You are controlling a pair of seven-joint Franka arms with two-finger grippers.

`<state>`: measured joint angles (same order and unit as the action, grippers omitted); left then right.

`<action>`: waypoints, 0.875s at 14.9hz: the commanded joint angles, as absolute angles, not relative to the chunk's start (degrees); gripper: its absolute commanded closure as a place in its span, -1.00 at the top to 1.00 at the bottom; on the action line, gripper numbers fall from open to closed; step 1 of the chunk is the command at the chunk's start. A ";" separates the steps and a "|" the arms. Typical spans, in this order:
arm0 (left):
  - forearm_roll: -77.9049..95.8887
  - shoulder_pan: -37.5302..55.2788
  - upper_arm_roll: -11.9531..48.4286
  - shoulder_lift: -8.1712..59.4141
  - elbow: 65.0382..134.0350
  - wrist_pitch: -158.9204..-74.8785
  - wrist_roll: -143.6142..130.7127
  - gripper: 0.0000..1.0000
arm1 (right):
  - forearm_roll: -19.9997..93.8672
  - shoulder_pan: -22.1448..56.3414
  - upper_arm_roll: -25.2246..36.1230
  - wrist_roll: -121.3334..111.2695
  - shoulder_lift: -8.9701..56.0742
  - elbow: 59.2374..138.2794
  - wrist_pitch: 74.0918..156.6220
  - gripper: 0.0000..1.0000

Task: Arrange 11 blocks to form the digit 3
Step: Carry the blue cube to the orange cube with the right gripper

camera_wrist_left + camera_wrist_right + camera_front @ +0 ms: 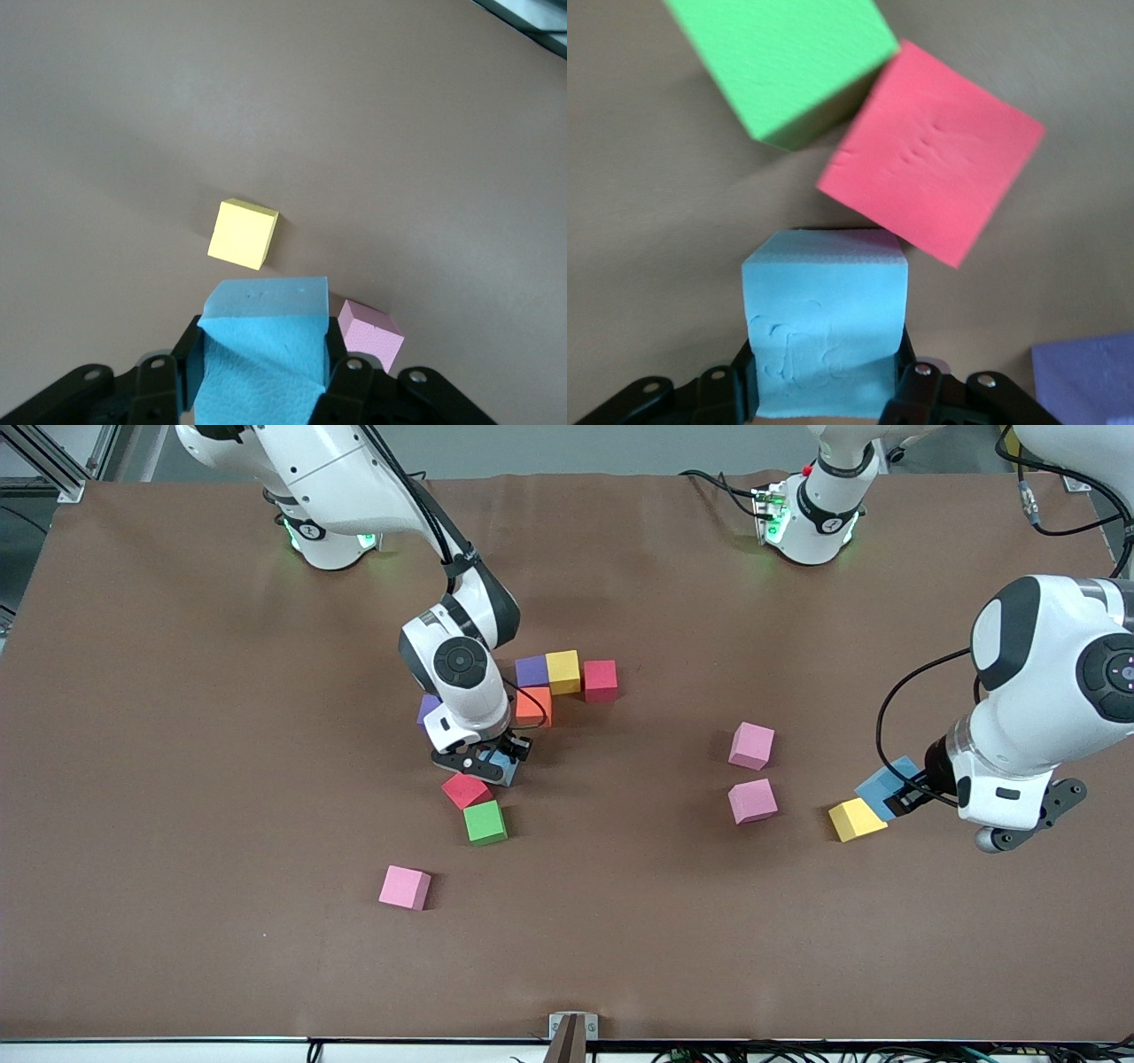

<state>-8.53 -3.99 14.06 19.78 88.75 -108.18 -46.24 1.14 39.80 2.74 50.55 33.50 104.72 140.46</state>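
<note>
— Blocks are half gathered: purple [532, 670], yellow [563, 670], red [600, 680] in a row mid-bench, an orange block [534, 707] touching below. Looks like the digit's top bar, running along the bench's length.

— And the right end effector [501, 766]?

— Pinching a blue block [826, 332] just beside the red cube [466, 789] and the green block [485, 821]. I'd say it needs lifting into line under the orange.

— The left end effector [262, 372]?

— Clamped on another blue cube [262, 341], over the bench's left-arm end near a yellow cube [244, 233].

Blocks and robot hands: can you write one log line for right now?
left gripper: shut on blue block | right gripper: shut on light blue block beside red block | digit 3: unfinished
</note>
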 commanded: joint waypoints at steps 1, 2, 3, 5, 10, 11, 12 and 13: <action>-7.56 -4.31 14.06 19.34 89.30 -107.40 -55.07 -0.64 | 1.14 39.38 2.55 42.04 32.96 103.37 140.45 -0.32; -7.56 -4.22 13.89 19.51 89.30 -107.40 -58.76 -0.63 | 1.14 39.46 2.46 41.23 33.05 102.66 140.45 -0.32; -7.56 -4.22 13.80 20.03 89.21 -107.40 -62.80 -0.62 | 1.14 39.64 2.46 40.79 33.05 102.05 140.45 -0.32; -8.09 -3.61 13.89 20.30 89.21 -107.58 -68.27 -0.56 | 1.14 39.73 1.41 40.34 33.13 100.99 140.27 -0.32; -8.35 -3.17 14.15 21.80 89.21 -108.19 -71.54 -0.59 | 1.23 39.03 -1.31 39.29 33.13 100.99 139.14 -0.33; -8.26 -3.08 14.15 21.97 89.03 -108.37 -71.72 -0.61 | 1.23 38.76 -1.75 38.33 33.13 101.07 138.35 -0.33; -8.26 -3.16 14.15 22.32 89.12 -109.15 -72.07 -0.61 | 2.45 38.24 -1.93 36.67 33.13 101.07 137.30 -0.33; -8.26 -3.16 14.15 22.67 89.12 -109.94 -73.29 -0.61 | 5.16 37.80 -2.28 32.91 33.13 101.07 135.72 -0.33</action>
